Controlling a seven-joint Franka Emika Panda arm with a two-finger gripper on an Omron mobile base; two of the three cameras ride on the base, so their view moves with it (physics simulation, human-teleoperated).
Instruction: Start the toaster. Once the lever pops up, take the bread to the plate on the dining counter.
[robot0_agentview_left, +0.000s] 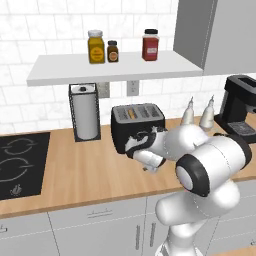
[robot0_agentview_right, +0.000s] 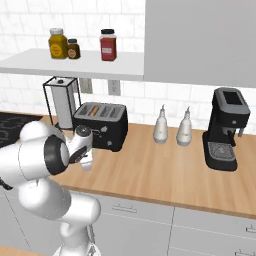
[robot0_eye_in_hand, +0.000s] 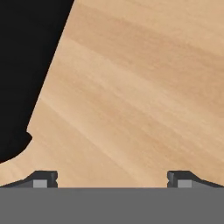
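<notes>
Pincer: mine (robot0_eye_in_hand: 112, 179), jaws spread wide with nothing between them; in the hand view its two dark tips stand far apart over bare wood.
Where I am: my hand hangs low just in front of the toaster (robot0_agentview_left: 137, 124), close above the worktop (robot0_agentview_left: 75, 165) — whether I touch the toaster's front I cannot tell.
Toaster: black and boxy, standing on the worktop against the tiled wall, between the paper towel holder (robot0_agentview_left: 85, 111) and two pale bottles (robot0_agentview_right: 172, 127). In the hand view its dark bulk (robot0_eye_in_hand: 26, 65) takes the left side.
Bread: a tan strip (robot0_agentview_left: 131, 114) shows in one of the top slots, so I judge the slice is sitting in the toaster; in the right base view it reads as an orange-brown line (robot0_agentview_right: 93, 111) in the slot.
Lever: I cannot make it out, so up or down is not something I can tell.
Done so far: as I judge it, nothing of the task proper — I am only brought up to the toaster's front.
Left to do: press the lever, wait for it to pop, lift the bread out, carry it to the plate on the dining counter.
Bystanders: the coffee machine (robot0_agentview_right: 225, 129) stands well off to my right, the hob (robot0_agentview_left: 20, 162) to my left, three jars (robot0_agentview_left: 122, 46) on the shelf above.
</notes>
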